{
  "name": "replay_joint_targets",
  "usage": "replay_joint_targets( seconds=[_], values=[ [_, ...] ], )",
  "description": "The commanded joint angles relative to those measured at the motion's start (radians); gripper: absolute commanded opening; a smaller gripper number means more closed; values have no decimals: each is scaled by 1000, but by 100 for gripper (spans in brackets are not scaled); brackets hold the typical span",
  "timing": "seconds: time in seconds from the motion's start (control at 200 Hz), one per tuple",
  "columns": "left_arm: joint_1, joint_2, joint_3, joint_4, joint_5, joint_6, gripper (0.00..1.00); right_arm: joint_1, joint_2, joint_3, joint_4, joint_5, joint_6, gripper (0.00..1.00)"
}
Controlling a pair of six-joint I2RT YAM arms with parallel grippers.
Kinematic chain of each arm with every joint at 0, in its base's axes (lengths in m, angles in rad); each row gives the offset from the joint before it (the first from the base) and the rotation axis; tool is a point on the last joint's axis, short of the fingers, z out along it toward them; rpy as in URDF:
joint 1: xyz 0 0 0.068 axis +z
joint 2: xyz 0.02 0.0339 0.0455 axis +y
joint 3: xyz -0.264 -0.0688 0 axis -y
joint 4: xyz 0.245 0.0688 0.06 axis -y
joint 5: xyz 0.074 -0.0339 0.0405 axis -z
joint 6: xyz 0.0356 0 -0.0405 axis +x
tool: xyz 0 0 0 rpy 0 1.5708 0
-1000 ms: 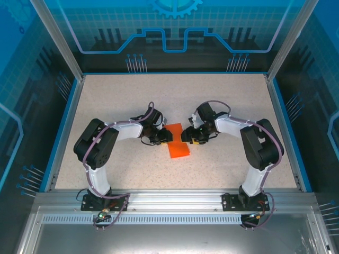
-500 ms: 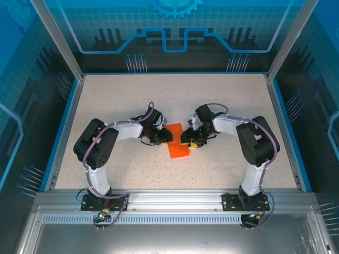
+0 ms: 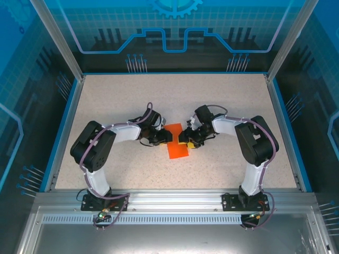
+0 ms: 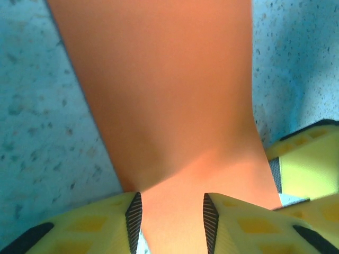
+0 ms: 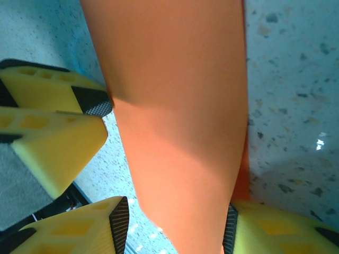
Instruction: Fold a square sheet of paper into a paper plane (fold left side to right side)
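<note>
Straddling the paper, left gripper and right gripper stand narrowly parted (grip unclear).

Orange paper on speckled table

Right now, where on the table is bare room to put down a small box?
Free: the far strip of the table by the back wall, and the near strip between the arm bases. Crowded: the middle, where the left gripper and right gripper meet at the orange paper.

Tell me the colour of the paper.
The paper is plain bright orange, best seen from the left wrist.
</note>
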Motion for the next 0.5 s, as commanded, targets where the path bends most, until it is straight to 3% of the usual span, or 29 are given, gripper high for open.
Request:
replay_joint_targets(
  seconds=[0.0,0.36,0.49],
  values=[
    [-8,-110,-48,67,-27,30,45,-13,8,-16,36,-51,46,51],
    [-9,-331,-178,153,-76,92,52,-39,91,54,48,-81,52,50],
    [-14,-393,-204,162,-80,134,52,-56,91,56,89,-62,51,43]
  ],
)
